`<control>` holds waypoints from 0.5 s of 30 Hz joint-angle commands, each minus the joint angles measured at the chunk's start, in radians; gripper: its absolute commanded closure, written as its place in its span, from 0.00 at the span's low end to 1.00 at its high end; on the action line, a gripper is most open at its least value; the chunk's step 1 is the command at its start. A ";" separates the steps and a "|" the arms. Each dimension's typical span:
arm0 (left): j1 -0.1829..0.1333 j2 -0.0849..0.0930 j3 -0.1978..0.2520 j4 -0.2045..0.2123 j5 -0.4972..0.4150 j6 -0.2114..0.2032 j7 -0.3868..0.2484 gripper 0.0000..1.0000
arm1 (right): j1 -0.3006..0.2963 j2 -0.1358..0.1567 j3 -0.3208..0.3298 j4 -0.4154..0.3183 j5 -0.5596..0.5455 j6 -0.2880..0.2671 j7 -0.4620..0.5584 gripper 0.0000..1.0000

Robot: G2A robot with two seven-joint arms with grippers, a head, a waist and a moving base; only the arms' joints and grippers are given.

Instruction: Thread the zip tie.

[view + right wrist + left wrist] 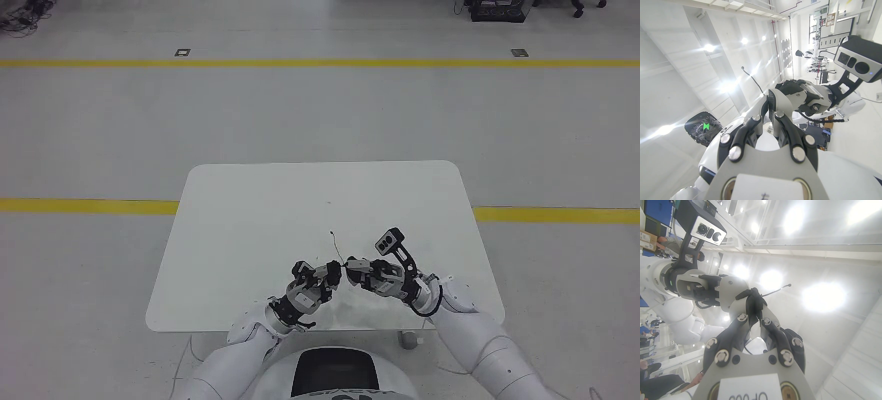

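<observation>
the left gripper (329, 273) is clamping the zip tie (775, 291) above the table's (250, 220) near edge. the right gripper (351, 266) is meeting it tip to tip, seemingly pinching the same tie. threading is probably midway; next it is calling for guiding the loose end through.

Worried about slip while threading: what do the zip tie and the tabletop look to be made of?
Zip tie: thin black strip, probably flexible plastic; its free length curves gently. Tabletop: smooth matte white, likely laminate or painted board; no grain shows.
</observation>
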 commanded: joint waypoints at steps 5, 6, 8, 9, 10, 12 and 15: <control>-0.001 0.000 0.000 0.001 -0.001 0.001 -0.001 1.00 | -0.001 -0.001 0.004 0.004 -0.002 0.003 -0.001 1.00; -0.001 0.000 0.001 0.001 -0.001 0.002 -0.001 1.00 | -0.001 -0.001 0.005 0.006 -0.002 0.004 -0.001 1.00; -0.001 0.000 0.001 0.002 -0.001 0.002 -0.001 1.00 | -0.001 -0.001 0.006 0.008 -0.003 0.005 -0.001 1.00; -0.001 0.000 0.001 0.002 -0.001 0.002 0.000 1.00 | -0.001 -0.001 0.007 0.009 -0.003 0.005 -0.001 1.00; -0.002 0.000 0.001 0.002 -0.001 0.002 0.000 1.00 | -0.001 -0.001 0.007 0.011 -0.003 0.006 -0.001 1.00; -0.002 -0.001 0.002 0.003 -0.002 0.002 0.000 1.00 | -0.001 -0.002 0.008 0.013 -0.004 0.007 0.000 1.00; -0.002 -0.001 0.002 0.003 -0.002 0.002 0.000 1.00 | 0.000 -0.002 0.010 0.017 -0.005 0.009 0.000 1.00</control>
